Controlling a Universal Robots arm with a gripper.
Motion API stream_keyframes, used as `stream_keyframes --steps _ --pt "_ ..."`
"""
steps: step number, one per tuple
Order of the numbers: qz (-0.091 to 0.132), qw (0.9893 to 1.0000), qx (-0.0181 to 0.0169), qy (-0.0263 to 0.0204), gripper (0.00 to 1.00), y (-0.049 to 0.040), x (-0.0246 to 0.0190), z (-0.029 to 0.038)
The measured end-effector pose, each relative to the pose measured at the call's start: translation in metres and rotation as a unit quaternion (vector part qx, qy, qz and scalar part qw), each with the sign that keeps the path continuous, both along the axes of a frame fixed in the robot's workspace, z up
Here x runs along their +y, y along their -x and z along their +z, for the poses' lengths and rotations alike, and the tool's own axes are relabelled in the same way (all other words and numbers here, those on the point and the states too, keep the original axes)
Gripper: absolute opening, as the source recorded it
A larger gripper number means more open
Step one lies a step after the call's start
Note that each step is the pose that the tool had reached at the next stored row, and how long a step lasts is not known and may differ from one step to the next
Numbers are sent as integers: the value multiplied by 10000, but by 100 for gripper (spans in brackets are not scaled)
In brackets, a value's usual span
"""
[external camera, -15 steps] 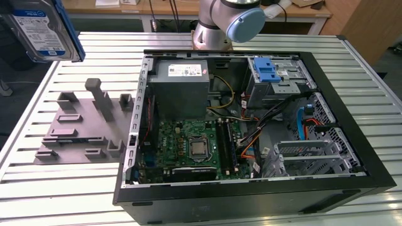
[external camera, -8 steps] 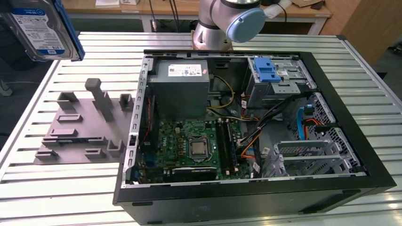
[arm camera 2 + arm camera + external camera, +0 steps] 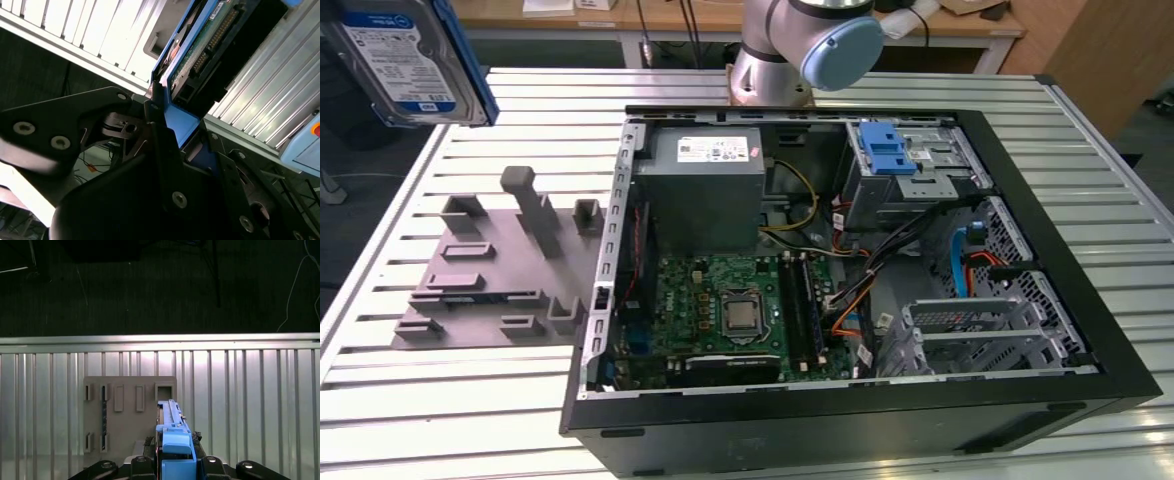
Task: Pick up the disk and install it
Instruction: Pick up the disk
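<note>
The disk (image 3: 407, 60), a silver drive with a white-and-blue label in a blue bracket, hangs high in the air at the exterior view's far left, above the table. In the first wrist view the disk (image 3: 172, 435) is seen edge-on, and my gripper (image 3: 172, 460) is shut on its blue bracket. The second wrist view shows the black fingers (image 3: 160, 130) clamping the bracket, with the disk's (image 3: 210, 45) circuit-board side and connector pins exposed. Beneath it lies the grey holder plate (image 3: 125, 415).
An open black computer case (image 3: 1067, 300) lies on the slatted metal table (image 3: 454, 400). It holds a grey power supply (image 3: 700, 190), a motherboard (image 3: 734, 310) and a drive bay with a blue latch (image 3: 887, 150). The grey holder plate (image 3: 480, 270) with upright pegs sits to the case's left. The arm's base (image 3: 781, 60) stands behind.
</note>
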State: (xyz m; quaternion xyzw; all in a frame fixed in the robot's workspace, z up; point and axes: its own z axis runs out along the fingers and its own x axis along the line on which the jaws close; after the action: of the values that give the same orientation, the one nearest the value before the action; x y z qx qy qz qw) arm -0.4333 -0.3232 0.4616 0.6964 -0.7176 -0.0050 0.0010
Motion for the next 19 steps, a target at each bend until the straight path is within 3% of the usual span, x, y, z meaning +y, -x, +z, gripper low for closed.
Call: stream_keyframes --steps 19 --pt "0 10000 0 0 36 0 0 87"
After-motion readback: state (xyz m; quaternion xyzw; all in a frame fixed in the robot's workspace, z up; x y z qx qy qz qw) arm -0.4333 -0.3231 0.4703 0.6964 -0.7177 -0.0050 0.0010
